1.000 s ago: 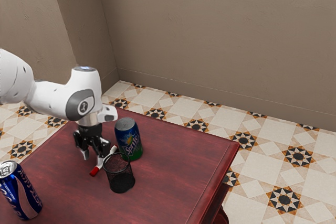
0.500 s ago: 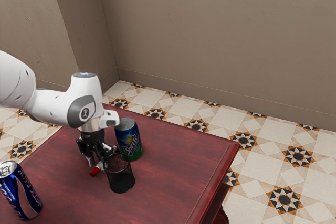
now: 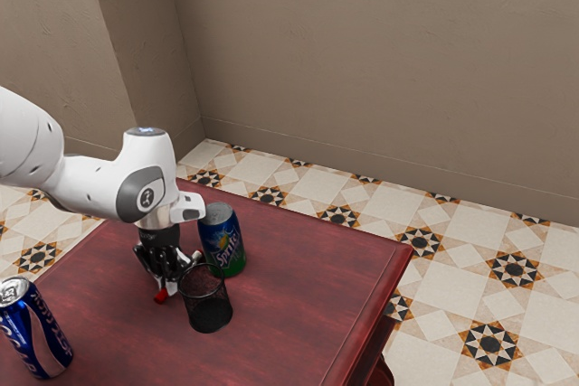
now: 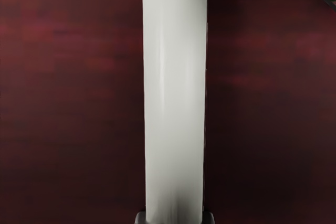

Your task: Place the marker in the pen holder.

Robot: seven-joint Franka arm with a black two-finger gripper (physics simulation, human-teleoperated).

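Black mesh cup [image 3: 211,314], blue-green metal can [image 3: 223,243] near — gripper [image 3: 167,286] clasps white cylindrical marker [image 4: 175,87] aslant, red end toward the exterior view's lower left.

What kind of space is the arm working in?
Likely a simulated room in a house, perhaps a sitting room or hallway: star-patterned floor tiles, a plain beige-brown plaster wall and a dark red wooden table suggest a home over a lab.
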